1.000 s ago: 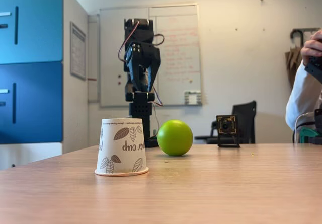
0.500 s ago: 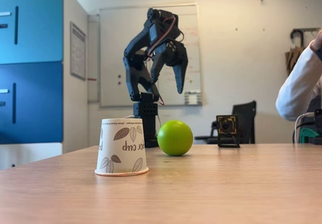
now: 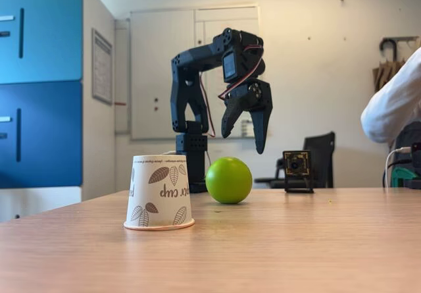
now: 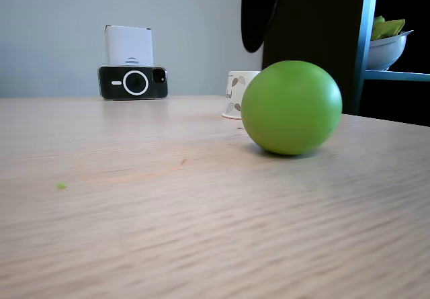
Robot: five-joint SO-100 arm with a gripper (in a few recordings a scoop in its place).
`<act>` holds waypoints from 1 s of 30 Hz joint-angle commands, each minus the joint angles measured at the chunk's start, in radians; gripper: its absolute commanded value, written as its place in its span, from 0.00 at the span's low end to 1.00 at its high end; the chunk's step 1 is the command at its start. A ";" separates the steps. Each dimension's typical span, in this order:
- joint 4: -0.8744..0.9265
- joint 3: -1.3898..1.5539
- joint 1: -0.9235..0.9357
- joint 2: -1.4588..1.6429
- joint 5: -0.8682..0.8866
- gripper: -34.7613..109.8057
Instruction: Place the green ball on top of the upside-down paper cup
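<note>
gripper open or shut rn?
Open: the gripper hangs above the green ball with its two fingers spread, wall visible between them.

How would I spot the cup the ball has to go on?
On the wooden table, in front of the black arm's base, stands the upside-down paper cup, just left of the green ball in a fixed view. It is white and tapered, with brown leaf prints and lettering, rim down.
</note>
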 commanded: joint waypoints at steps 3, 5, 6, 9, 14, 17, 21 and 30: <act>-0.101 0.083 0.005 -0.002 0.049 0.60; -0.133 0.120 0.006 -0.002 0.067 0.60; -0.146 0.132 0.006 -0.003 0.077 0.60; -0.175 0.155 0.014 -0.015 0.086 0.60; -0.224 0.192 0.034 -0.041 0.094 0.60; -0.261 0.218 0.046 -0.048 0.095 0.60; -0.302 0.259 0.061 -0.048 0.101 0.60; -0.337 0.307 0.080 -0.048 0.137 0.51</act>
